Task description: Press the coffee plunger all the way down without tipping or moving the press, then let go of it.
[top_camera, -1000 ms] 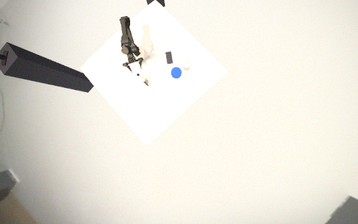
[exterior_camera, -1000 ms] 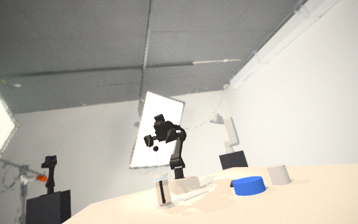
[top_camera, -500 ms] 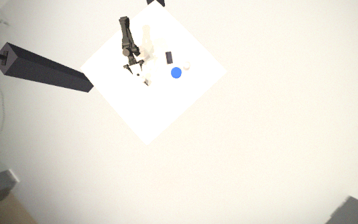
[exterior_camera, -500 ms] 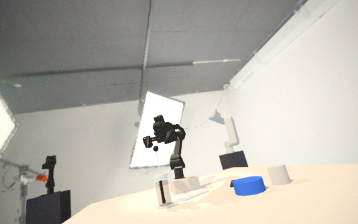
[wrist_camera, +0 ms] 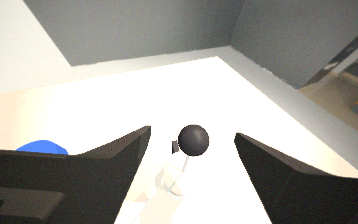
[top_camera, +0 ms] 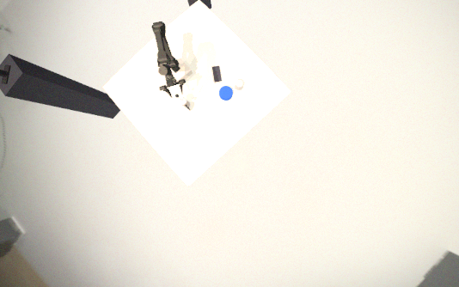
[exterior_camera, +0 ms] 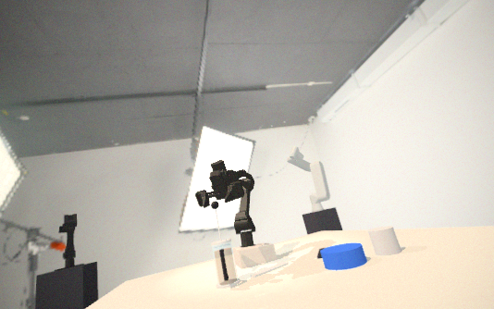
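Observation:
The coffee press [exterior_camera: 216,264] [top_camera: 189,106] stands upright on the table, a pale, clear cylinder with a black handle [exterior_camera: 224,265]. Its thin plunger rod [exterior_camera: 218,225] stands far up out of the lid. The round black knob [top_camera: 176,95] [exterior_camera: 215,204] [wrist_camera: 193,140] sits on top of the rod. My gripper [top_camera: 173,86] [exterior_camera: 216,196] [wrist_camera: 192,133] is open at about the knob's height. In the wrist view the knob shows between the two fingertips, with a gap on each side. Whether the knob lies fully between the fingers in depth is hard to tell.
A blue round block [top_camera: 226,93] [exterior_camera: 343,256] [wrist_camera: 42,147] and a pale cylinder [top_camera: 239,84] [exterior_camera: 385,241] stand on the table [top_camera: 189,163] [exterior_camera: 277,291], to the right of the press in the top and exterior views. A flat black block [top_camera: 217,74] lies near them.

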Controlling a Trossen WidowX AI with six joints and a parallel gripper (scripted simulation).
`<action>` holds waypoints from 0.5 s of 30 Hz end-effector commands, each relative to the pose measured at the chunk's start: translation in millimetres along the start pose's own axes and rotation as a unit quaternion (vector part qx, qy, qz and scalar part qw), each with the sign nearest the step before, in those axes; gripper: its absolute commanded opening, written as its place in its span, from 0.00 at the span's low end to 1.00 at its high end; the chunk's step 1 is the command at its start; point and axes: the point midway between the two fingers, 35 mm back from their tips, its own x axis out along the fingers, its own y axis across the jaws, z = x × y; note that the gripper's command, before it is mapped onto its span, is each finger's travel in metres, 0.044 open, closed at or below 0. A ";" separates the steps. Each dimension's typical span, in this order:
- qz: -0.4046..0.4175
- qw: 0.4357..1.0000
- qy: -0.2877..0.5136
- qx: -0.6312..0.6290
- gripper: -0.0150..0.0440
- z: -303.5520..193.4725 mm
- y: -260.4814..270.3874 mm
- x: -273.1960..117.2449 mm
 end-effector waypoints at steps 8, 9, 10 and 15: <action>-0.002 1.000 0.000 0.003 0.47 -0.3 -0.7 1.4; -0.002 1.000 0.000 0.003 0.45 -0.3 -0.7 1.4; -0.002 1.000 0.000 0.003 0.45 -0.3 -0.7 1.4; -0.002 1.000 0.000 0.003 0.45 -0.3 -0.7 1.4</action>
